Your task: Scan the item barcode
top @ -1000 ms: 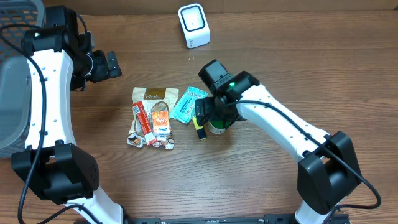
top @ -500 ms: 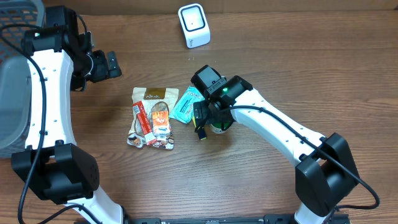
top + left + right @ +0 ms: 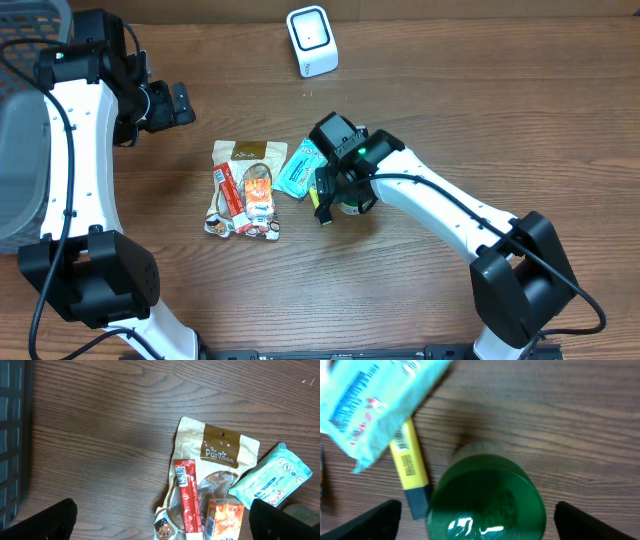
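Baskets sit at the far left: a dark mesh basket (image 3: pixel 28 18) and a grey bin (image 3: pixel 14 170) beside it. Compared with a second ago, nothing on this side has changed. The left end effector (image 3: pixel 180 103) hangs in the same spot above bare counter (image 3: pixel 420 300), its fingers wide apart and holding nothing.

The brown pouch (image 3: pixel 220 450) lies flat where it was, near the middle of the counter. The red stick pack (image 3: pixel 187 490) and the orange packet (image 3: pixel 225 517) rest on top of it. Just to its right is the teal wipes pack (image 3: pixel 375 395), tilted and unmoved. A yellow highlighter (image 3: pixel 410 467) lies just beside it, with its dark cap toward the near edge.

The change is on the right arm. Its wrist has swung a little to the left since a second ago, and it is now more squarely above the green-lidded jar (image 3: pixel 487 495). The right end effector (image 3: pixel 342 192) straddles the jar with its fingers spread. Counter shows between each finger and the lid in the wrist view, so nothing is gripped.

The jar stands upright, just right of the highlighter. Its long axis is vertical and its lid points straight up at the cameras. No barcode can be made out on it. The white scanner (image 3: pixel 312 40) stands well apart at the far edge.
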